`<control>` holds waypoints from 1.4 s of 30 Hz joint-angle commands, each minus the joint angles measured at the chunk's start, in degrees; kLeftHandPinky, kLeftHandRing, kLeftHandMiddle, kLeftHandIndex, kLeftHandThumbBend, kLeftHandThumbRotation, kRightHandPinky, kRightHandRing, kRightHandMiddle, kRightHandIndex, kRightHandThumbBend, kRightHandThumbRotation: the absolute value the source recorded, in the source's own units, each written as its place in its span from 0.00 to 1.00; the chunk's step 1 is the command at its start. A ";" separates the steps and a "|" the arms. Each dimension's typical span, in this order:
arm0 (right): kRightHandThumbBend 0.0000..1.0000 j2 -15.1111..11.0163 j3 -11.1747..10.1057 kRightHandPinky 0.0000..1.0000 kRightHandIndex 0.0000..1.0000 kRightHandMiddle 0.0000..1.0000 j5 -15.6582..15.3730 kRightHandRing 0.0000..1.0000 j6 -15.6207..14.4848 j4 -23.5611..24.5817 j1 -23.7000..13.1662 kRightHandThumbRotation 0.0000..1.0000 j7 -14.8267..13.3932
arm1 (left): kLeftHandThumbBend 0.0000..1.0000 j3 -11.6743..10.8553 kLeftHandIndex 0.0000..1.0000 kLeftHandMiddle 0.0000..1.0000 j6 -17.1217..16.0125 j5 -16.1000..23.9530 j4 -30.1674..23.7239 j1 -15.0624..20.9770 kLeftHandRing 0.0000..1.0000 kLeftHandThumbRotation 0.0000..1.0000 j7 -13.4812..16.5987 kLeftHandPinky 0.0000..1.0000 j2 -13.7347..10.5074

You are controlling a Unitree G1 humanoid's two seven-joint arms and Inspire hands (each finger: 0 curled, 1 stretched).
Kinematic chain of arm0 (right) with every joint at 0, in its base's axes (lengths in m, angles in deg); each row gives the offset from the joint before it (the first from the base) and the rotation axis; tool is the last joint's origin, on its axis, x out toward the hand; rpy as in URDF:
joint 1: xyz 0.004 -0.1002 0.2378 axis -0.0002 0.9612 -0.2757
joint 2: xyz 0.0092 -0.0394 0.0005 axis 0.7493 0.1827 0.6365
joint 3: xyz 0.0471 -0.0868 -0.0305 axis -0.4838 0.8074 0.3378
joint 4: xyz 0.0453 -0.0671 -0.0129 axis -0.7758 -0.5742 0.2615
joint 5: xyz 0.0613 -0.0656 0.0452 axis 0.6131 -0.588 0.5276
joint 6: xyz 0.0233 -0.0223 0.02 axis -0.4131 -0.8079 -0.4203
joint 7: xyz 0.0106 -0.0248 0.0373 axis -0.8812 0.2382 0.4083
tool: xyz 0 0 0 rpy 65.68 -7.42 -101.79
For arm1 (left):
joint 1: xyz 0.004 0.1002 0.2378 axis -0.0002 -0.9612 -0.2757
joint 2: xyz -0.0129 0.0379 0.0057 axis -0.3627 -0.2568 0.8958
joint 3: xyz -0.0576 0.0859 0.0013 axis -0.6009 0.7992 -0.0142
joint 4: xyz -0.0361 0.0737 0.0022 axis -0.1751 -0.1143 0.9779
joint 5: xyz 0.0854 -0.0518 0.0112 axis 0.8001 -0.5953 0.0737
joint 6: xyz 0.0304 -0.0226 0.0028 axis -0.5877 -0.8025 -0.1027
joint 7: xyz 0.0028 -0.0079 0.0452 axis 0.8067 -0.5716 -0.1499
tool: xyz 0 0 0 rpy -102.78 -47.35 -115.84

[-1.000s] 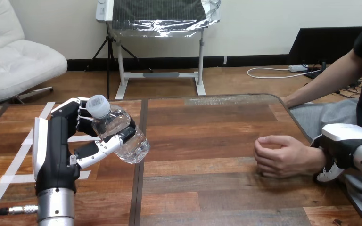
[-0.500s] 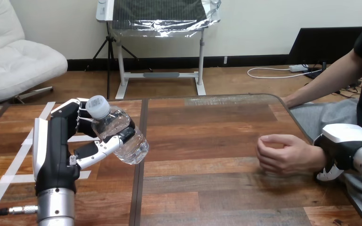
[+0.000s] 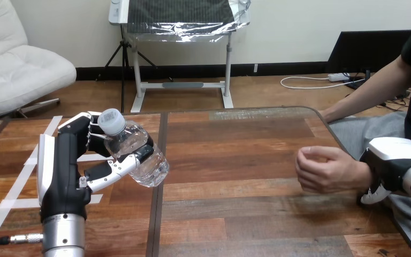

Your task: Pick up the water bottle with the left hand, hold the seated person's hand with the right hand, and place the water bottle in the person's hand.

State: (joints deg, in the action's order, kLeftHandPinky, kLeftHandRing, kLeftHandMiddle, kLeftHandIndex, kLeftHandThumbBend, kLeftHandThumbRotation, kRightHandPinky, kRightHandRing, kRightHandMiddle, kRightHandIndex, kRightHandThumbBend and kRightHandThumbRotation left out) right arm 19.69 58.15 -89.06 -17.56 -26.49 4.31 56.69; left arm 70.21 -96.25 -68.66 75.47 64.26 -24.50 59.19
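A clear water bottle [image 3: 140,154] with a white cap is held above the left part of the wooden table [image 3: 235,214], tilted with its cap up and to the left. My left hand [image 3: 61,166] is shut on it, fingers and thumb curled round its body. At the right edge, the person's hand [image 3: 326,170] is loosely curled and raised just off the table. My right hand [image 3: 392,160] sits at the person's wrist, its white shell on top and a finger curling underneath.
White tape strips [image 3: 18,187] mark the table's left part. A dark seam [image 3: 158,187] runs down the table between the bottle and the person's hand. The person's other arm [image 3: 369,96] reaches down past the far right corner.
The person's hand has moved a little to the right and lifted slightly, while my right hand on its wrist has barely moved. My left hand and the bottle have stayed put.
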 commanded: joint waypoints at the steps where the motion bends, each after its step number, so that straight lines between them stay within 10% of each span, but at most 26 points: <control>1: 0.65 2.38 0.37 0.20 0.46 0.44 0.31 0.32 0.73 -0.79 -0.72 0.00 -1.19 | 0.64 -0.28 0.50 0.45 -1.07 -0.23 -3.91 3.42 0.42 0.00 0.64 0.41 -0.45; 42: 0.72 -1.64 -5.13 0.16 0.38 0.34 4.93 0.25 4.87 10.56 -0.41 0.00 -3.04 | 0.63 0.74 0.50 0.44 -0.97 -0.45 -2.66 5.44 0.42 0.00 0.61 0.42 0.49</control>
State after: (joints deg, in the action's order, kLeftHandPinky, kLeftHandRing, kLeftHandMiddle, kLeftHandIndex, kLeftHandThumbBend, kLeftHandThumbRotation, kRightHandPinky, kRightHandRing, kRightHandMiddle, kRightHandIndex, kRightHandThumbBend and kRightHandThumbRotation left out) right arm 18.14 54.29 -85.47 -14.27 -21.61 4.97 53.64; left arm 70.38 -96.25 -68.71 75.47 64.42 -24.53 59.41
